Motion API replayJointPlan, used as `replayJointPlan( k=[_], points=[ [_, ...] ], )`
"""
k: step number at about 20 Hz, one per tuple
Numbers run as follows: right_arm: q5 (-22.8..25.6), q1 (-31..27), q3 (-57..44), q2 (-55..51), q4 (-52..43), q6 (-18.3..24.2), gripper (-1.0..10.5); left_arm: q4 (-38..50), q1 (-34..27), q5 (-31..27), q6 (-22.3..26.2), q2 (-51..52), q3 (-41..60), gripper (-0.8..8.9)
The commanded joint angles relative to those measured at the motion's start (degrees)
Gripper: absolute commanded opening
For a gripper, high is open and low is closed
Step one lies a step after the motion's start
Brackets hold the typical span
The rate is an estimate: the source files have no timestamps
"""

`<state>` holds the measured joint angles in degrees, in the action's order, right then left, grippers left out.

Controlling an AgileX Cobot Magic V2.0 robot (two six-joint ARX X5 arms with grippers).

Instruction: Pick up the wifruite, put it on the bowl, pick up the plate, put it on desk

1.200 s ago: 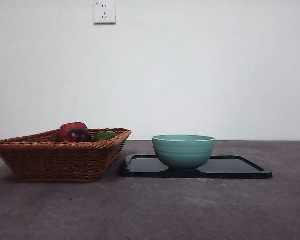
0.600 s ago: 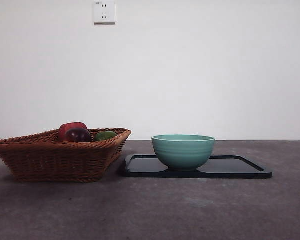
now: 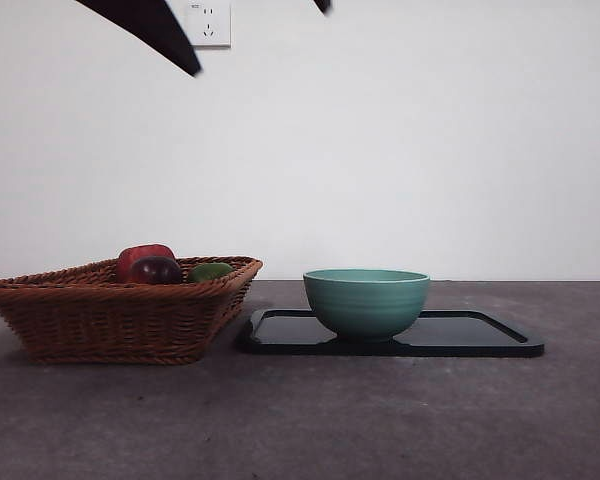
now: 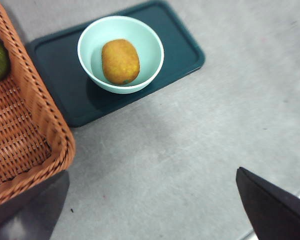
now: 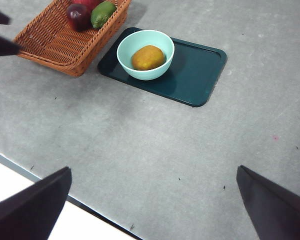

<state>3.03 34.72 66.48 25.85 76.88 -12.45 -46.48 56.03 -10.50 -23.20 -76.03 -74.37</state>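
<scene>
The orange wifruite (image 4: 120,61) (image 5: 148,57) lies inside the mint-teal bowl (image 3: 366,302) (image 4: 150,35) (image 5: 127,42). From the front, the bowl's wall hides the fruit. The bowl stands on the left half of the plate (image 3: 480,335) (image 4: 185,47) (image 5: 195,72), a dark rectangular tray lying flat on the desk (image 3: 300,420). My left gripper (image 4: 151,172) hangs open high above the desk, near the basket's corner, and holds nothing. My right gripper (image 5: 154,170) is also open and empty, high over the desk's near edge.
A brown wicker basket (image 3: 120,310) (image 5: 55,42) stands just left of the plate, holding a red apple (image 3: 143,256), a dark fruit (image 5: 78,15) and a green fruit (image 5: 103,13). Two black arm tips (image 3: 155,30) show along the front view's top edge. A wall socket (image 3: 209,24) is behind.
Two black arm tips have come into the top of the front view. The bowl, plate and basket have not moved.
</scene>
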Motion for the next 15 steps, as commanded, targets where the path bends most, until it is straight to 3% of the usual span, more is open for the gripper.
replayJointPlan(
  k=[1,8,15],
  points=[
    [0.0,0.4,0.4,0.2,4.2,-0.6,6.0,-2.4,-0.4,0.1,0.0,-6.4,-6.1,5.31],
    [0.0,0.4,0.4,0.2,4.2,-0.6,6.0,-9.4,-5.4,7.6,2.6,-22.6,-21.4,5.31],
    [0.0,0.4,0.4,0.2,4.2,-0.6,6.0,-17.3,-9.7,7.6,7.5,-39.1,-41.2,5.31]
  ],
)
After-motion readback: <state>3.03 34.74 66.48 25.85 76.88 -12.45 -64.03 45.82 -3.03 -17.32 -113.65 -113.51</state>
